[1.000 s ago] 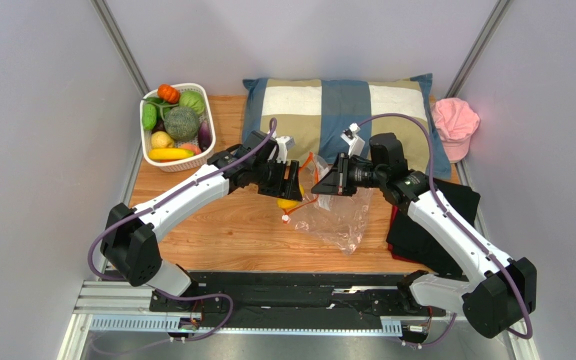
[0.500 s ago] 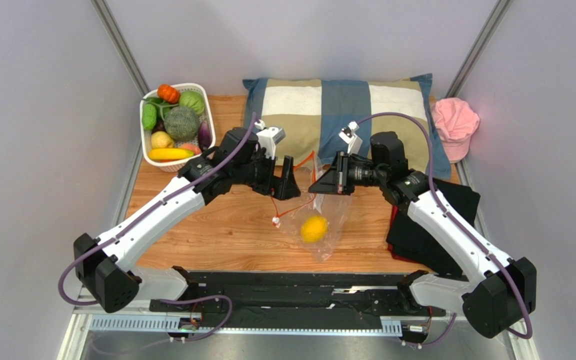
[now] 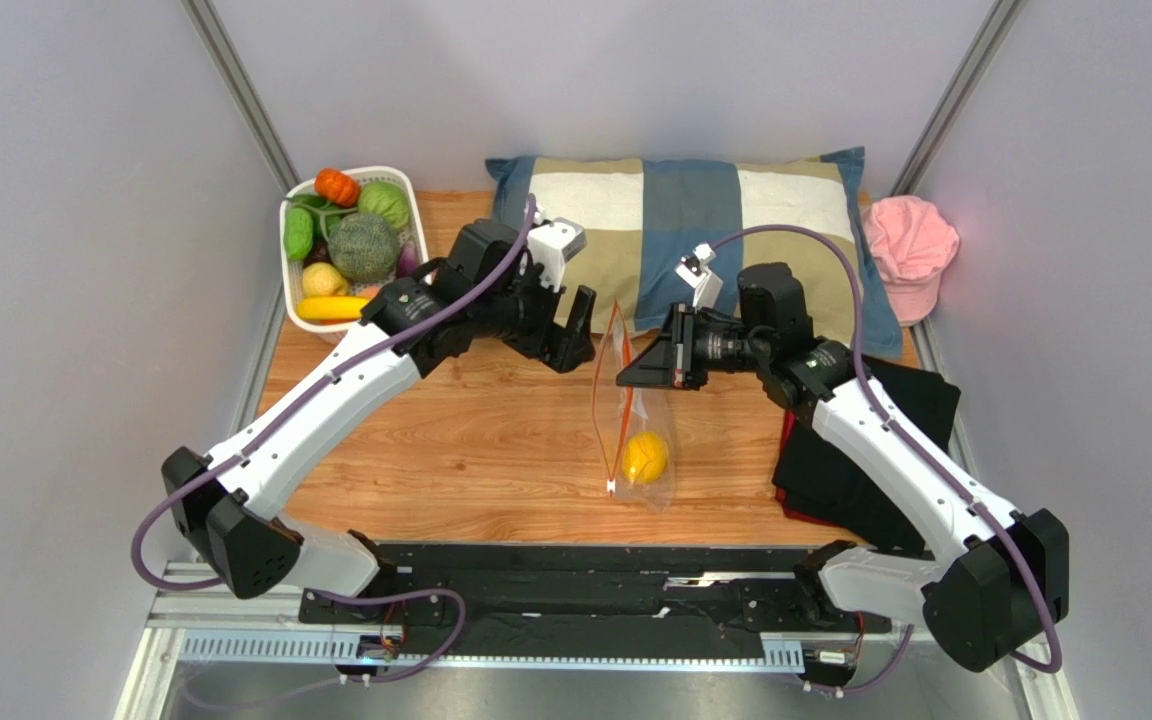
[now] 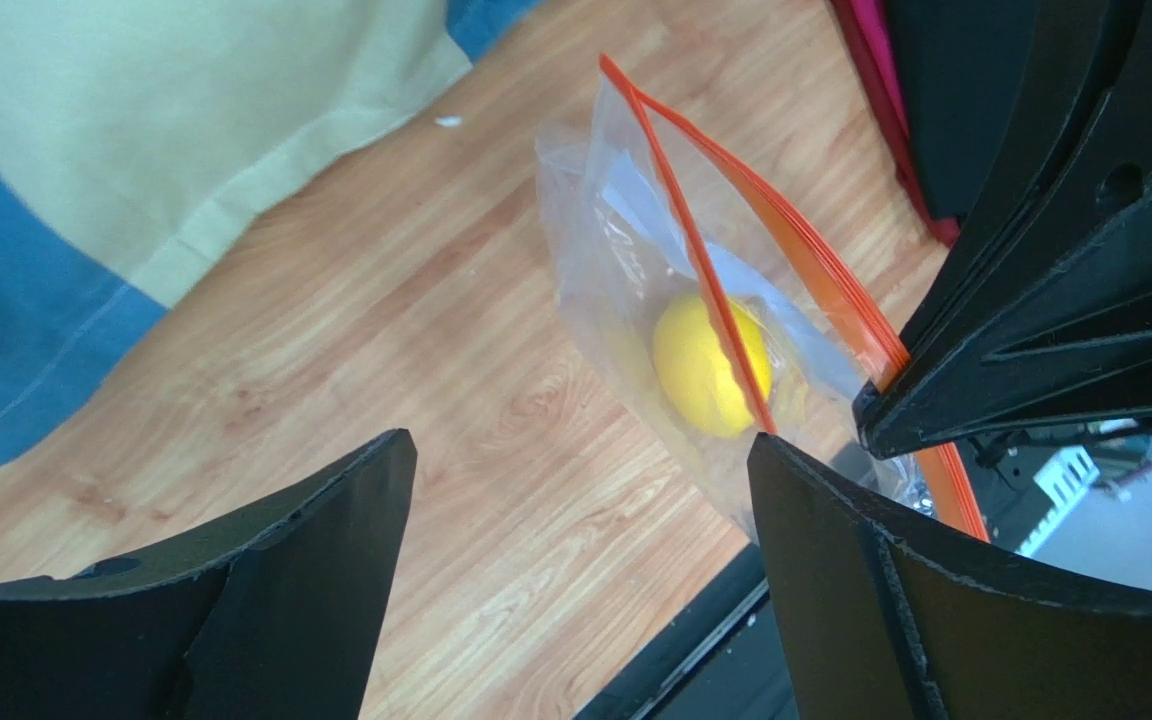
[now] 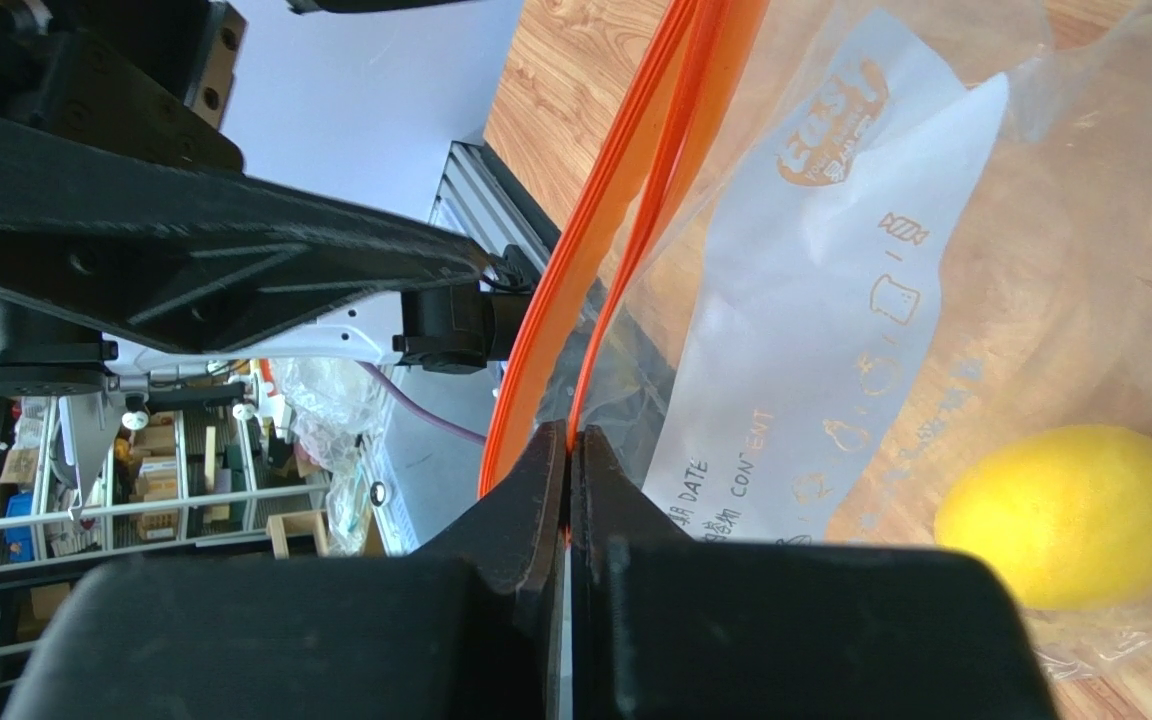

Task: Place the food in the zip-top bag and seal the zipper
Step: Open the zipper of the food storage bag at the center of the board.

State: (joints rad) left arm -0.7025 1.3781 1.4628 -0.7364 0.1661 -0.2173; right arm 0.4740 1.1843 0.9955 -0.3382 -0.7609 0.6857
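Note:
The clear zip-top bag (image 3: 636, 435) hangs from my right gripper (image 3: 630, 369), which is shut on one edge of its orange-red zipper (image 5: 642, 195). The right wrist view shows the jaws pressed together on that strip (image 5: 570, 443). A yellow lemon (image 3: 644, 458) lies in the bottom of the bag, also seen as the lemon (image 4: 710, 365) in the left wrist view. My left gripper (image 3: 576, 323) is open and empty, left of the bag's mouth and apart from it. More food, a banana (image 3: 330, 308) and a tomato (image 3: 336, 186) among it, sits in the white basket (image 3: 291, 293).
A checked pillow (image 3: 687, 218) lies along the back of the wooden table. A pink cap (image 3: 910, 243) sits at the back right. Black cloth (image 3: 875, 450) lies under my right arm. The black rail (image 3: 582, 578) runs along the near edge.
The lemon left my left gripper and dropped into the bag. My left gripper opened and rose. The bag now hangs narrower from the right gripper.

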